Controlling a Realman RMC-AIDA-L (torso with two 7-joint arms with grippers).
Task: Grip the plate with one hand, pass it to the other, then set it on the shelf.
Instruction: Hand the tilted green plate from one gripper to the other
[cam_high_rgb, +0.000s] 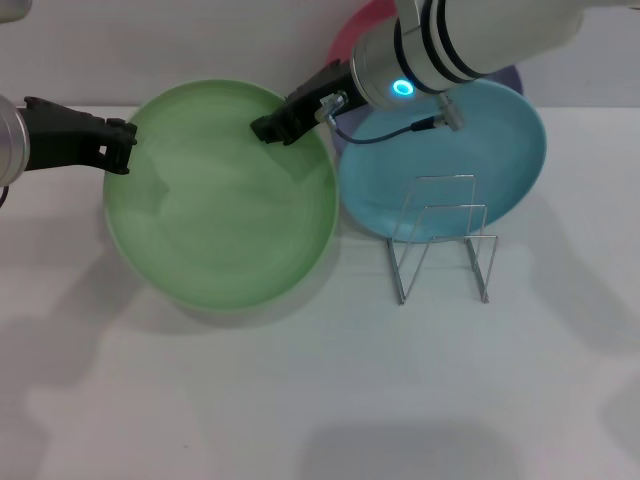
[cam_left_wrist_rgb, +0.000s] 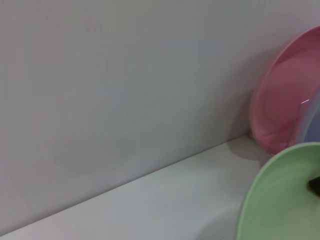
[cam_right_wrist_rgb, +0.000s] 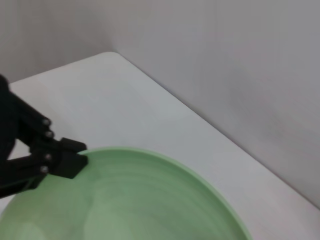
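Observation:
The light green plate (cam_high_rgb: 222, 200) is held above the table, with its shadow under it. My left gripper (cam_high_rgb: 122, 148), black on a silver and black arm, is shut on the plate's left rim. The right wrist view shows its fingers (cam_right_wrist_rgb: 67, 159) clamped on the plate's rim (cam_right_wrist_rgb: 165, 165). My right gripper (cam_high_rgb: 272, 127), on the white arm with the blue ring, is at the plate's far right rim and overlaps it. The plate's edge also shows in the left wrist view (cam_left_wrist_rgb: 270, 200). The wire rack (cam_high_rgb: 445, 245) stands to the right of the plate.
A turquoise plate (cam_high_rgb: 480, 165) leans in the rack. A pink plate (cam_high_rgb: 358, 30) and a lavender plate (cam_high_rgb: 514, 78) stand behind it against the back wall. The pink plate also shows in the left wrist view (cam_left_wrist_rgb: 287, 110). White table (cam_high_rgb: 320, 400) lies in front.

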